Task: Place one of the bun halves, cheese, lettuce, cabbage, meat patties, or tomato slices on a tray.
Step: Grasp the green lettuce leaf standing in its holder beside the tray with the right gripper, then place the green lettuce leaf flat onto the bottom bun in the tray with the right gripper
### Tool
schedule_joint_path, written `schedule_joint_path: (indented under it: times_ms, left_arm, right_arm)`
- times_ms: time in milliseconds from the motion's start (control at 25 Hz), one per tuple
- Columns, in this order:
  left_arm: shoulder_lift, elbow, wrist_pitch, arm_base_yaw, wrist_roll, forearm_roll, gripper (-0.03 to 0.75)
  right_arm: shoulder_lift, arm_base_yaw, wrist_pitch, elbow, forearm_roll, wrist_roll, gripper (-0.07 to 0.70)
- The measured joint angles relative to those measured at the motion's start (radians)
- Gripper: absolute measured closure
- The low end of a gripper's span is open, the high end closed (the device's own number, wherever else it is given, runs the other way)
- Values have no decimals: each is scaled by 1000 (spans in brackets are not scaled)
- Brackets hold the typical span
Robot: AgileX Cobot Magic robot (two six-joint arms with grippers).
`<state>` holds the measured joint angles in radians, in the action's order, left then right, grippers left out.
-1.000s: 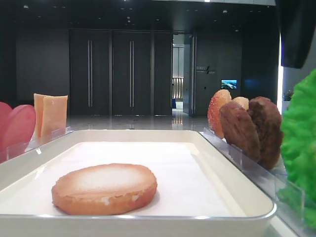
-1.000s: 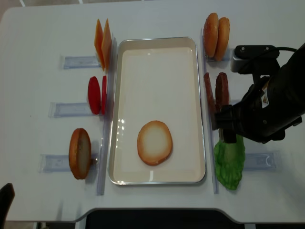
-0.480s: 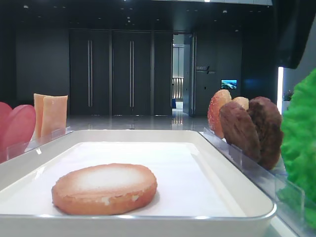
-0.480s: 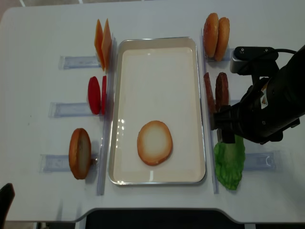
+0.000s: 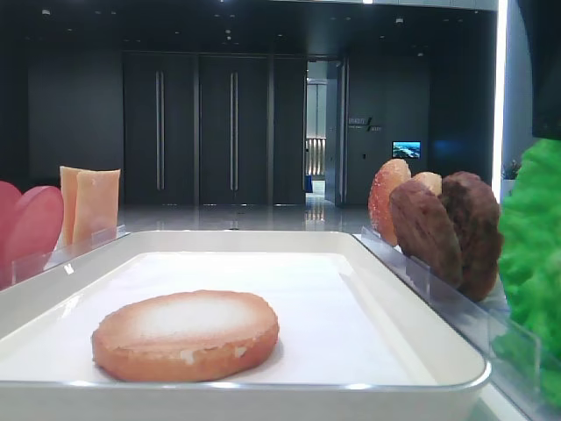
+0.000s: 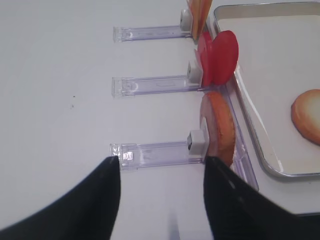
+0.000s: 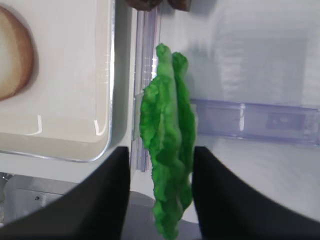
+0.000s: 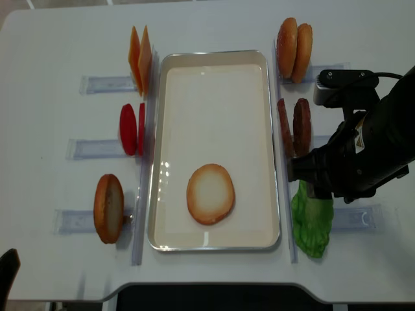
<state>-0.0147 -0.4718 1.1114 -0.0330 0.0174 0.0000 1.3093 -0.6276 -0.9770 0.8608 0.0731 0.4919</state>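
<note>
Beside the tray's (image 7: 107,75) right rim, upright lettuce (image 7: 169,150) stands between the right end effector's (image 7: 161,192) unclenched fingers; it looks light, floppy, best pinched mid-leaf.

Open tray (image 8: 214,116) floor beyond bun half (image 8: 210,194)

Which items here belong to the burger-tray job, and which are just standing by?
In play: tray; bun half lying in it; lettuce between the right gripper fingers.
Standing by: cheese, tomato slices, patties, upright buns, left bun, clear holders.
</note>
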Motion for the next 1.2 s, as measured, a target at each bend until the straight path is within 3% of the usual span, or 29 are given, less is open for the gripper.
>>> schedule_joint_path:
  times_ms: [240,600,1200]
  left_arm:
    - [0,0,0,0,0,0,307]
    - [0,0,0,0,0,0,307]
    - [0,0,0,0,0,0,307]
  right_arm:
    - [0,0,11,0,2,6,601]
    - [0,0,-5,7,26,21,601]
    - [1,0,-219,198,17,30,601]
